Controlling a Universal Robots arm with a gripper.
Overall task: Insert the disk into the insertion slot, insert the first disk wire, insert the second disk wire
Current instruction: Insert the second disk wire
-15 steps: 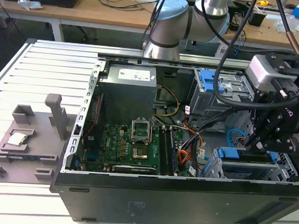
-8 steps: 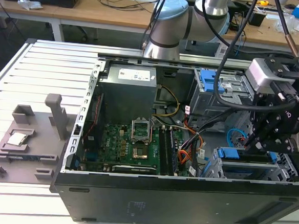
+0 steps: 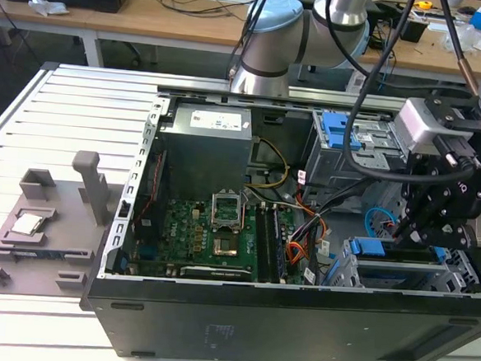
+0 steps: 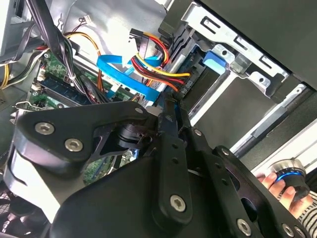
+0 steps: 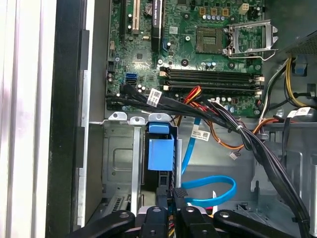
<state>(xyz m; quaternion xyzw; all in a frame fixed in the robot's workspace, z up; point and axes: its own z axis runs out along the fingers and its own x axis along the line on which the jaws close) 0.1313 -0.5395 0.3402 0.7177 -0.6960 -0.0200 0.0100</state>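
Observation:
The disk sits inside the insertion slot (image 3: 399, 276), a low silver cage at the case's front corner on the exterior view's right. Its blue carrier tab (image 3: 369, 247) (image 5: 161, 151) (image 4: 218, 60) sticks out of the slot's (image 5: 116, 158) open end. My gripper (image 3: 408, 234) (image 4: 171, 105) (image 5: 173, 196) hangs just above that end with its fingers drawn together on a dark connector. A flat blue wire (image 5: 218, 181) (image 4: 116, 67) loops round to that connector. A bundle of red, yellow and orange wires (image 4: 158, 69) ends in a black plug against the disk's edge beside my fingertips.
The open case holds a green motherboard (image 3: 220, 237), a power supply (image 3: 206, 141) and a taller grey cage with a blue latch (image 3: 343, 130). Black cable bundles (image 5: 218, 111) cross above the slot. A grey fixture (image 3: 39, 232) lies on the exterior view's left. A person's hand (image 4: 272, 181) holds a knob.

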